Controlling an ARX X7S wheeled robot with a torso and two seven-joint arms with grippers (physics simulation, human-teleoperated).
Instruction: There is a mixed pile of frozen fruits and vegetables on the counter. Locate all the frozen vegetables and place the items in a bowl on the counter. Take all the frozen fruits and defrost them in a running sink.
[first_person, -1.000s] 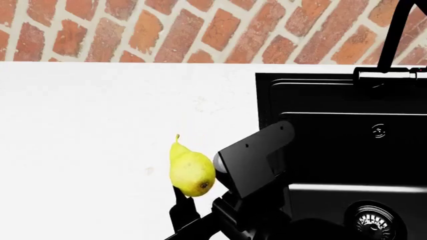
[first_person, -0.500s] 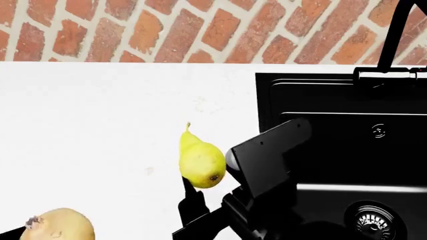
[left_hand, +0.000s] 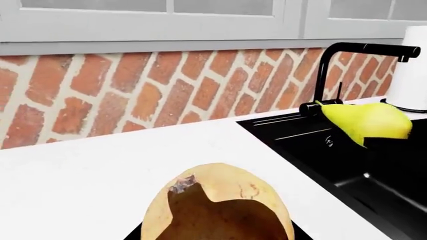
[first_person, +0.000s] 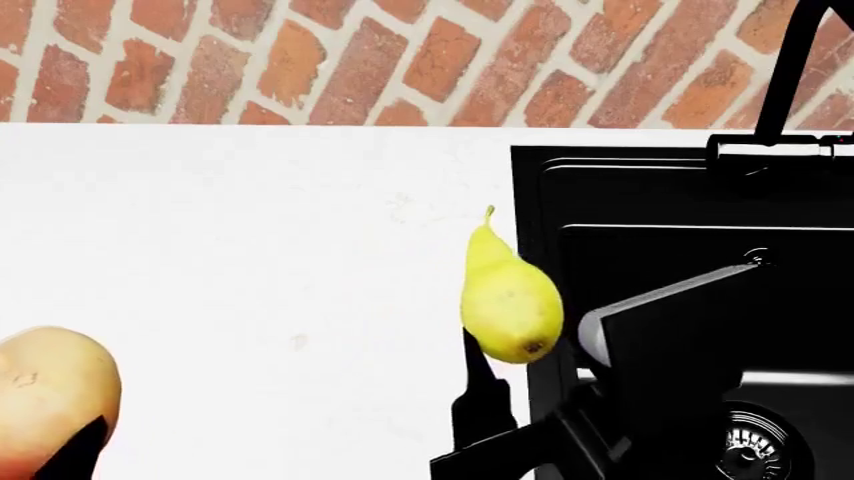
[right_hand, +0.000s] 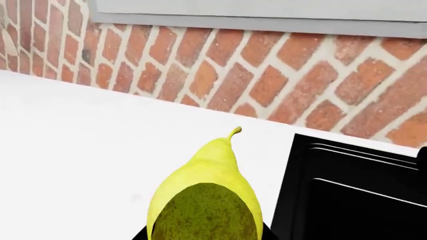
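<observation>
Since half a second ago the pear (first_person: 511, 298) has shifted right and up, from mid-desk to the sink's (first_person: 694, 260) left edge, and the tan fruit (first_person: 51, 398) has grown larger at the head view's lower left. Right gripper (first_person: 534, 375) fingers are closed on the pear, stem up; only one dark finger (first_person: 478, 400) shows below it, the other is hidden behind the arm. Left gripper (left_hand: 217, 235) is cut off at the frame edge under the tan fruit, which seems gripped, though its fingers are barely visible. White desk (first_person: 240, 250) lies beneath. Drain (first_person: 750, 448) is partly hidden by the arm
</observation>
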